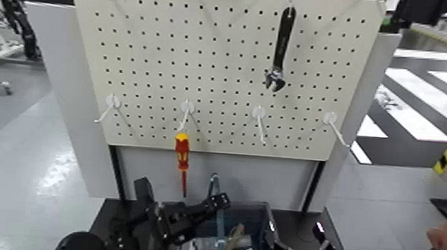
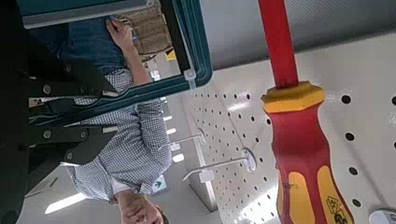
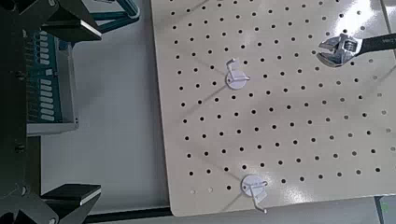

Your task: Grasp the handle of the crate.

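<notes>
Left hand (image 1: 217, 203) around handle (image 1: 214, 187), crate (image 1: 259, 212) below, no legible writing

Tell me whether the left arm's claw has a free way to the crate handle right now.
Probably yes. In the head view the left claw is already closing around the handle above the crate, with nothing between them; the red-and-yellow screwdriver hangs just behind.

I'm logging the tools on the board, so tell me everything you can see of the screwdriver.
The screwdriver hangs upright on the pegboard, handle up, from a white hook in the lower row, second from the robot's left. Its handle looks like moulded plastic, red with yellow bands; below it a thin red shaft points down past the board's lower edge toward the crate. The left wrist view shows the handle close up. Neither gripper touches it.
</notes>
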You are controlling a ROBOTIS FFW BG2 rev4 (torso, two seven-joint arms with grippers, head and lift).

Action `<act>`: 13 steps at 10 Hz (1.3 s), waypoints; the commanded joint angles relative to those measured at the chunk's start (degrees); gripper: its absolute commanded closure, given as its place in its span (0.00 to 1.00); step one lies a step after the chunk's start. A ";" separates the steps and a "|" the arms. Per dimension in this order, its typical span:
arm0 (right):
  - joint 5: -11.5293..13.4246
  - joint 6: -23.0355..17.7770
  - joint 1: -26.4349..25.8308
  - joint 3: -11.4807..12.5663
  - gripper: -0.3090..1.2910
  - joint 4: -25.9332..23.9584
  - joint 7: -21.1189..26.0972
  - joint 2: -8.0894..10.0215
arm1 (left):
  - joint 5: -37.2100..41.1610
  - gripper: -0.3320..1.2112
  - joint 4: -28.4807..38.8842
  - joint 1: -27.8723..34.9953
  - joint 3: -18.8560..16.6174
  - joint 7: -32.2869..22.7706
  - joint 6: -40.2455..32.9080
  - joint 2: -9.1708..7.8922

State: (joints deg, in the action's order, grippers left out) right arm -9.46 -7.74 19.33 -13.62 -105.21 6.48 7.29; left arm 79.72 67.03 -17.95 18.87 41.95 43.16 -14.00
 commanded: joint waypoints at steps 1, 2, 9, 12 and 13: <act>-0.03 -0.08 0.09 0.09 0.29 -0.08 0.02 0.00 | 1.05 0.98 0.65 1.07 0.29 -0.02 -0.18 0.37; -0.03 -0.08 0.18 0.09 0.28 -0.08 0.02 0.00 | 1.58 0.98 1.35 1.51 0.55 -0.11 -0.18 0.46; 0.06 -0.08 0.35 0.26 0.29 -0.08 0.28 -0.18 | 12.21 0.98 18.22 11.71 -4.37 -12.24 5.88 -0.59; 0.23 -0.25 0.44 0.44 0.28 -0.17 0.19 -0.35 | 18.80 0.98 23.41 16.89 -6.30 -20.24 8.78 -0.86; 0.76 -0.61 0.44 0.53 0.29 -0.26 0.19 -0.35 | 20.82 0.98 24.73 17.86 -6.30 -22.61 9.84 -1.47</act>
State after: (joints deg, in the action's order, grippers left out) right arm -8.94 -8.15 19.77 -13.12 -105.43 6.68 6.94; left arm 99.36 90.92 -0.75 12.57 19.60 52.36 -15.10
